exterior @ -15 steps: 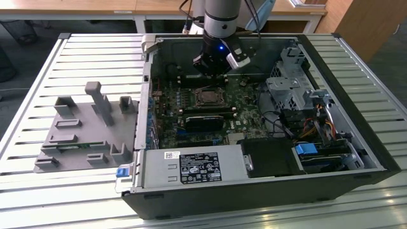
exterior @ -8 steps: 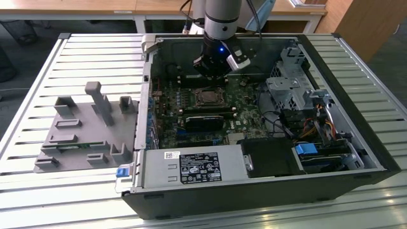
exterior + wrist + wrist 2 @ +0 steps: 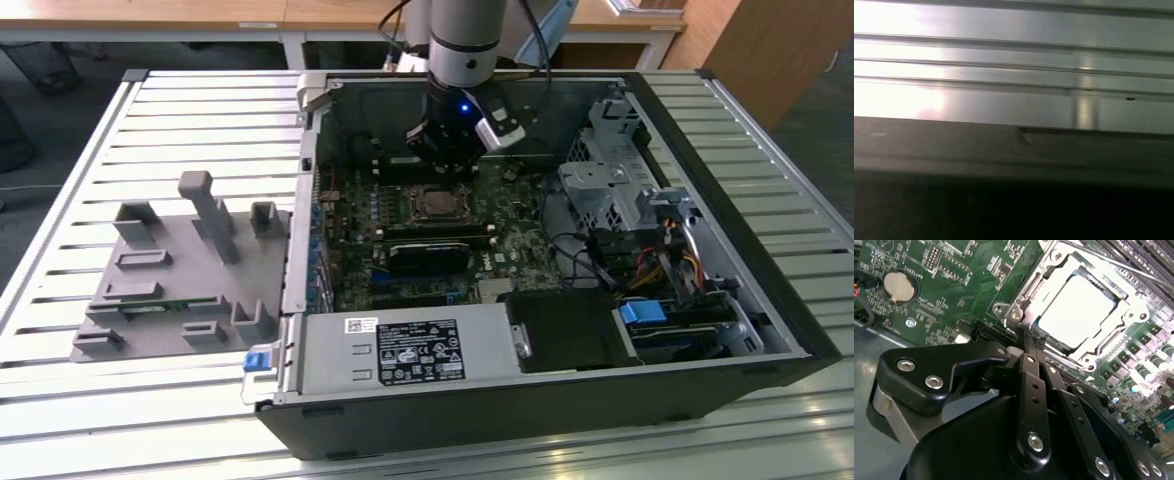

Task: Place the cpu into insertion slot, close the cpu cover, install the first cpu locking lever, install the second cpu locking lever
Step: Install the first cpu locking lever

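**Cpu seated under the cover, gripper poised at the socket's edge**

In the exterior view the gripper [image 3: 445, 160] hangs inside the open case [image 3: 694, 340], upper centre of the frame, just above the slot [image 3: 434, 203] on the green board [image 3: 514, 215]. The arm comes straight down, probably so the fingers can work on the small parts around the socket.

In the second wrist view the cpu [image 3: 1078, 307] sits upper right of the frame, its pale metal face lying flat in the slot [image 3: 1134, 292]. The cover [image 3: 1026, 290] lies down around it, the chip showing through its window. So the chip looks placed and the cover looks closed. A thin lever [image 3: 1104, 260] runs along the top of the socket; whether it is latched I cannot tell.

The fingers [image 3: 1030, 357] are pressed together at centre frame, holding nothing visible, their tips close to the socket's lower-left corner. Contact there is hard to judge, because the gripper body hides the board below.

The cpu face is washed out by glare. The first wrist view shows a ribbed tabletop [image 3: 1014, 55] and a dark edge, nothing of the socket.
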You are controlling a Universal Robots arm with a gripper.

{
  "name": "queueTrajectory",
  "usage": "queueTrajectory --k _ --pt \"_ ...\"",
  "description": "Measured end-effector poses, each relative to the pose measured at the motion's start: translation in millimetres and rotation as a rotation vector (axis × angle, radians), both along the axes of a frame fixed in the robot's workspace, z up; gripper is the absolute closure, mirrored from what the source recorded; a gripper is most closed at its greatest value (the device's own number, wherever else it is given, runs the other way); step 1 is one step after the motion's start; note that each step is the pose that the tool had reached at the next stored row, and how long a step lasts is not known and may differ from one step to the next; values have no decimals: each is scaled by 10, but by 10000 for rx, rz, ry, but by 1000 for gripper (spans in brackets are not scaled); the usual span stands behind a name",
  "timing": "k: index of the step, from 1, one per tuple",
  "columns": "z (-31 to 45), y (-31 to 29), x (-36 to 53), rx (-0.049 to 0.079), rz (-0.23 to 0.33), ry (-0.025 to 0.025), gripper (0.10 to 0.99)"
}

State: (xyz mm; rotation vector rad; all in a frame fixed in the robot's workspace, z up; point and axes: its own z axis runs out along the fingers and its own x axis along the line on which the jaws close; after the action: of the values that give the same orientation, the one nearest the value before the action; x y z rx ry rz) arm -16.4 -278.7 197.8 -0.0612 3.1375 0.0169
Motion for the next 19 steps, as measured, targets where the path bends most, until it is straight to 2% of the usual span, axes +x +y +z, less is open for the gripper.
queueTrajectory --k 3,5,8,12,15,19 --pt "-17 7 0 -93 0 8 980" --pt "-25 14 2 -108 0 11 980" --pt "-25 13 1 -87 2 8 980" --pt "-16 20 4 17 -1 0 980" --pt "28 22 5 44 0 -4 980" --pt "139 20 4 41 0 1 980"
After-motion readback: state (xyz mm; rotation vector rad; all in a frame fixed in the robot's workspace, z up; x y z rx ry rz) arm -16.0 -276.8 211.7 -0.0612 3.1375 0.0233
